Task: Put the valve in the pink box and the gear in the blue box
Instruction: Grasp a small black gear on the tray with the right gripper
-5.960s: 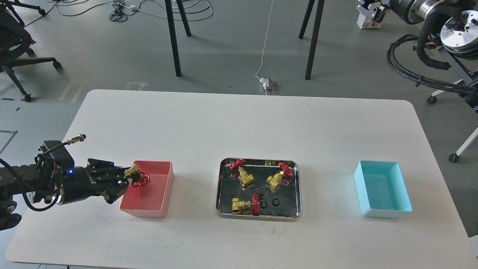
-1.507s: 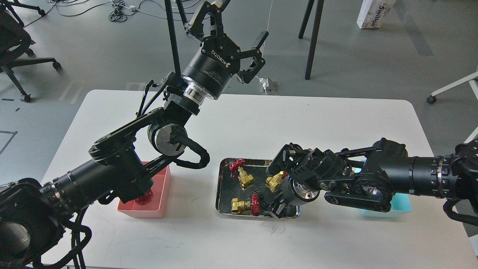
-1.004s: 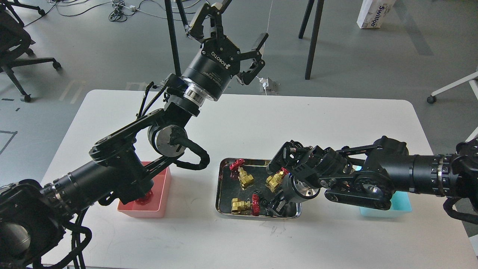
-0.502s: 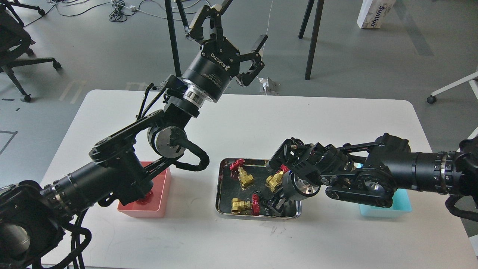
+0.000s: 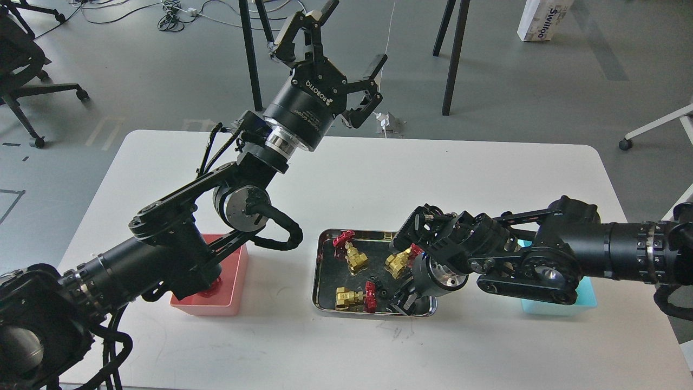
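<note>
The pink box (image 5: 237, 268) stands at the left, partly behind my left arm, with one valve's red handwheel (image 5: 208, 285) showing inside. My left gripper (image 5: 340, 42) is raised high above the table's far edge, open and empty. Three valves lie in the steel tray (image 5: 319, 273): back left (image 5: 353, 255), back right (image 5: 399, 263) and front left (image 5: 351, 297). A tiny black gear (image 5: 383, 294) lies near the front. My right gripper (image 5: 403, 302) points down into the tray's front right corner beside the gears; its dark fingers cannot be told apart. The blue box (image 5: 547, 310) is mostly hidden behind my right arm.
My right arm (image 5: 541, 260) lies across the table's right side, over the blue box. My left arm (image 5: 178, 233) reaches over the pink box. Black table legs (image 5: 252, 65) and cables stand on the floor beyond the table's far edge.
Six seconds ago my left gripper held a valve over the pink box; that valve now lies inside, and the gripper has risen, open. My right arm came in, and its gripper hovers in the tray's front right corner.
</note>
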